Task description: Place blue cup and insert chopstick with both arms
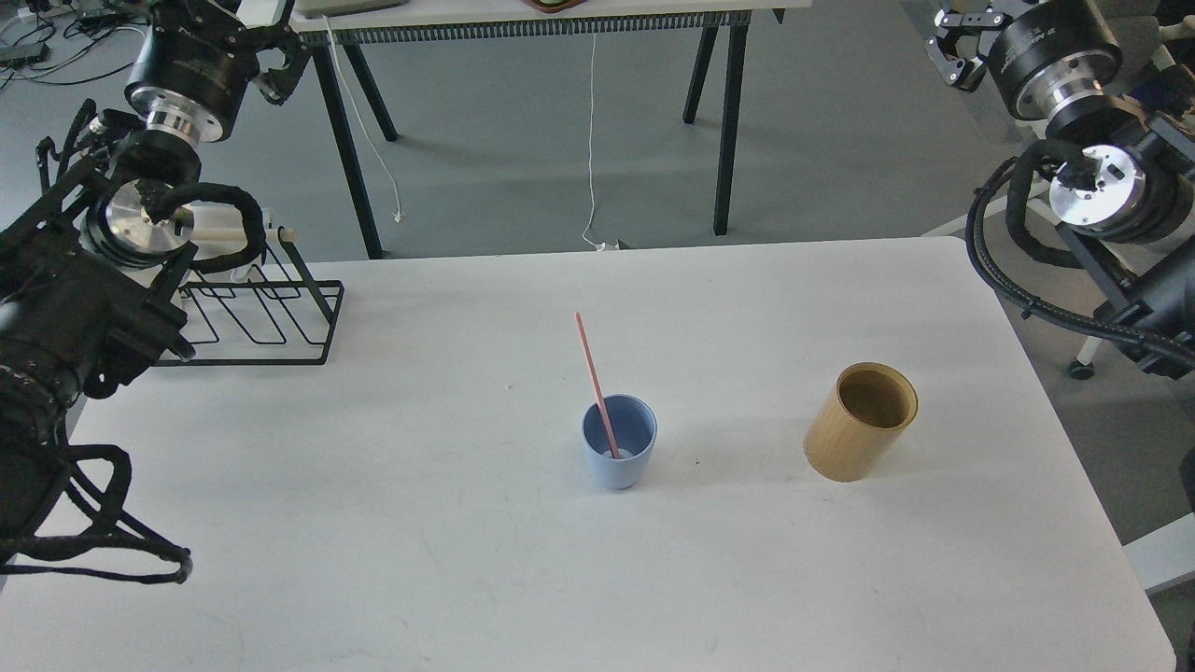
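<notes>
The blue cup (619, 455) stands upright near the middle of the white table (392, 523). The pink chopstick (592, 373) stands in it, leaning to the upper left, with its lower end on the cup's floor. My left gripper (278, 54) is raised at the top left, above the floor behind the table. Its fingers are apart and hold nothing. My right gripper (957, 45) is raised at the top right, far from the cup, with its fingers apart and empty.
A tan cylindrical holder (861, 422) stands upright to the right of the cup. A black wire rack (261, 317) with a pale wooden rod sits at the table's back left, partly behind my left arm. Another table's legs (728, 121) stand beyond.
</notes>
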